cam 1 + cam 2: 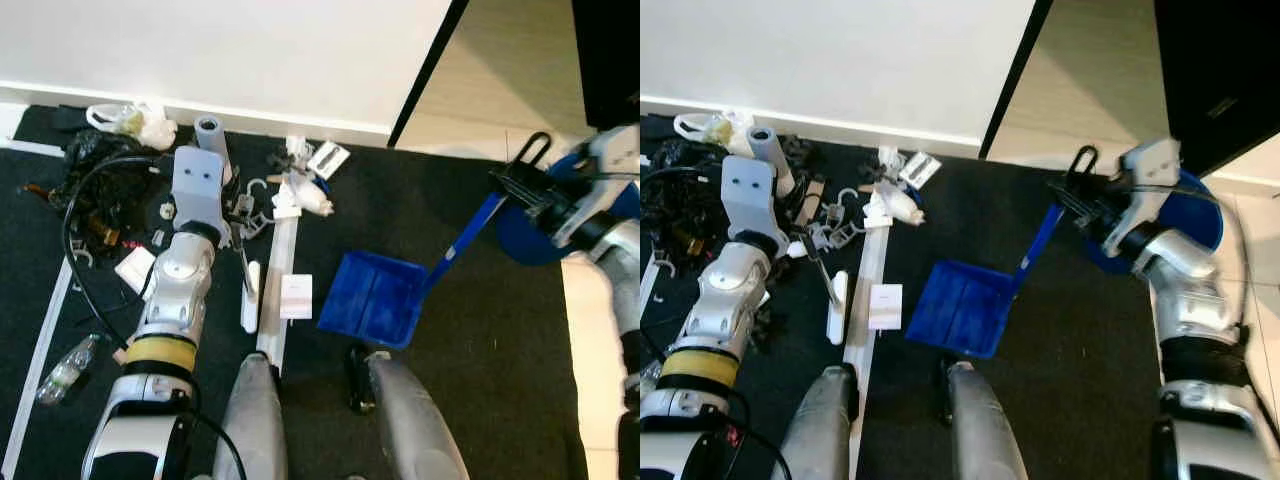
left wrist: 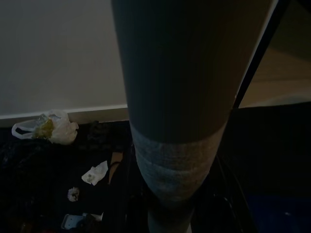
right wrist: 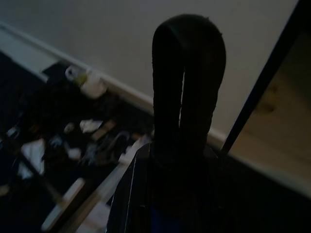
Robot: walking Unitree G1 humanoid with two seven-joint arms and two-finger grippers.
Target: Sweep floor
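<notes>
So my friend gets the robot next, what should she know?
Right hand: shut on the blue dustpan's handle; the dustpan sits on the dark floor by the robot's feet.
Left hand: wraps a grey broom pole, upright near the wall.
Done: nothing in the dustpan yet.
Left: the litter pile, plastic bottle and white bag by the wall all need sweeping up.

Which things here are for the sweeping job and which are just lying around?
For the job:
blue dustpan, held by the right gripper
broom handle at the left gripper
litter pile
plastic bottle

Lying about:
black cables
</notes>
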